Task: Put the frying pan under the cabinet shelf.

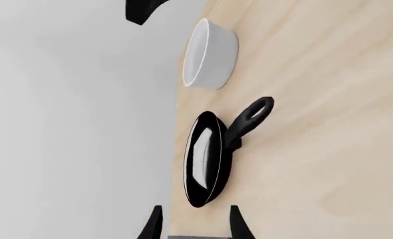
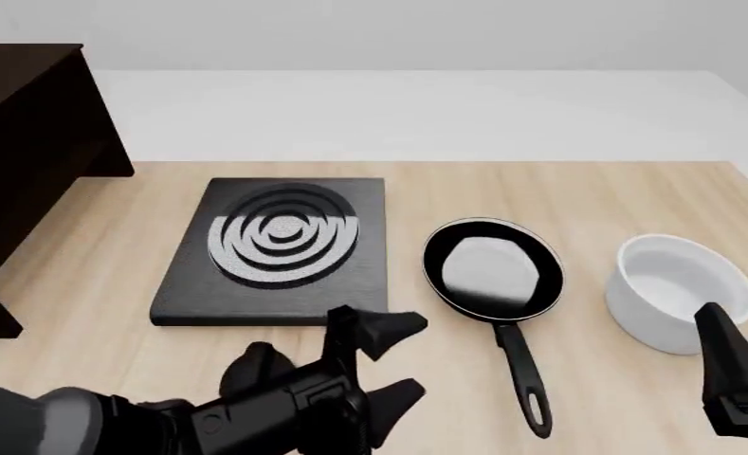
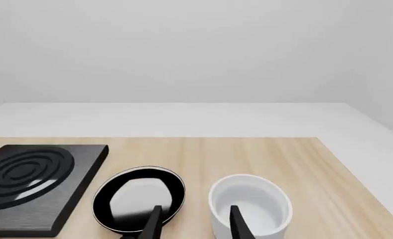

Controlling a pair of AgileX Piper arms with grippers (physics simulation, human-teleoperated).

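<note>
The frying pan (image 2: 494,270) sits flat on the wooden table right of the middle, its long handle (image 2: 525,379) pointing toward me. It also shows in the left wrist view (image 1: 206,159) and the right wrist view (image 3: 140,199). The dark cabinet shelf (image 2: 32,161) stands at the far left of the table. My left gripper (image 2: 399,360) is open and empty, low at the front and left of the pan's handle; its fingers show in the left wrist view (image 1: 239,224). My right gripper (image 2: 740,379) is open and empty at the front right, near the bowl; its fingers show in the right wrist view (image 3: 236,221).
A flat black stove plate with grey rings (image 2: 279,251) lies between the cabinet and the pan. A white round bowl (image 2: 677,289) stands right of the pan, close to the table's right edge. The table's far edge runs just behind the stove plate.
</note>
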